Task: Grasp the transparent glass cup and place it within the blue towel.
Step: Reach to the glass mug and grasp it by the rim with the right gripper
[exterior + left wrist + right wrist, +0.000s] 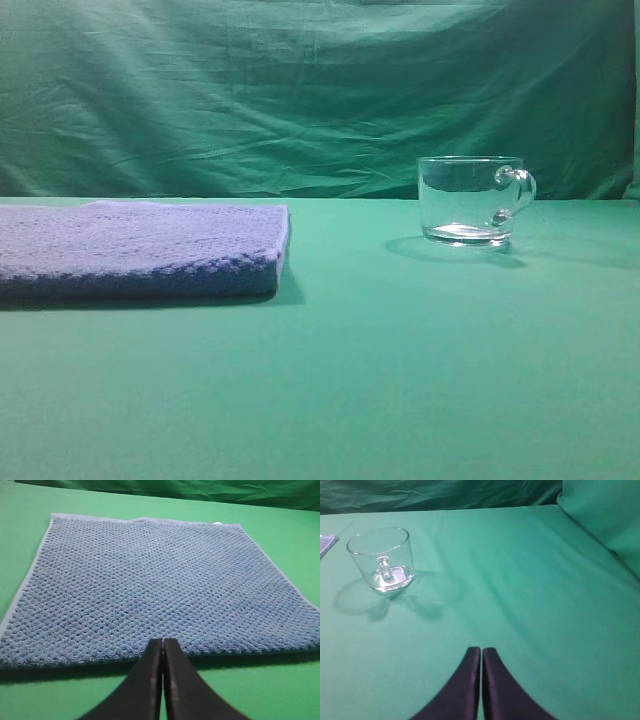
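The transparent glass cup [468, 200] stands upright on the green table at the right, its loop handle to the right. It also shows in the right wrist view [381, 558], far upper left, handle facing the camera. The blue towel [140, 250] lies flat at the left and fills the left wrist view [150, 585]. My left gripper [163, 641] is shut and empty, its tips at the towel's near edge. My right gripper [481, 650] is shut and empty, well short of the cup and to its right. Neither gripper shows in the exterior view.
A green cloth covers the table [400, 380] and hangs as a backdrop [300, 90]. A raised green fold [605, 520] sits at the upper right of the right wrist view. A corner of the towel [326, 542] shows left of the cup.
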{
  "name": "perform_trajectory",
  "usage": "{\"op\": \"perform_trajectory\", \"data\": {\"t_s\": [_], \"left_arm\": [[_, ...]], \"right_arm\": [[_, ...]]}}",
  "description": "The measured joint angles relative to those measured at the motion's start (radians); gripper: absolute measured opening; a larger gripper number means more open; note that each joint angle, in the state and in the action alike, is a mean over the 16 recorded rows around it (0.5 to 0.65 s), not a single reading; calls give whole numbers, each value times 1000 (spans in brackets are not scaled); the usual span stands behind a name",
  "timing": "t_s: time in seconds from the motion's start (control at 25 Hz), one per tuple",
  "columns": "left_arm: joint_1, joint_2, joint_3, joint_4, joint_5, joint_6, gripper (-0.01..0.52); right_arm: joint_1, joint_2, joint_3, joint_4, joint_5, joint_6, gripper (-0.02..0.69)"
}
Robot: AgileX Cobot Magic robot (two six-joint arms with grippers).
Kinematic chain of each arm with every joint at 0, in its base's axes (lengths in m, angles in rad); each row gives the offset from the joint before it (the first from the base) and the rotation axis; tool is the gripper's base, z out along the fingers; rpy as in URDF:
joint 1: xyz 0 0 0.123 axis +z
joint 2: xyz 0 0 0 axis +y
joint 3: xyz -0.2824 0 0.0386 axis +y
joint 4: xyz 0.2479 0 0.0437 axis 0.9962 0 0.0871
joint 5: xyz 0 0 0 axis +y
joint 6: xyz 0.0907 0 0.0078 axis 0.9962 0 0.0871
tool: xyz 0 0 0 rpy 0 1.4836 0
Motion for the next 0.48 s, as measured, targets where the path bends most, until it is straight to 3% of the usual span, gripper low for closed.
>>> {"op": "perform_trajectory", "data": {"t_s": [0.48], "left_arm": [[0,0,0,0,0,0,0]], "right_arm": [[0,0,0,0,0,0,0]]}}
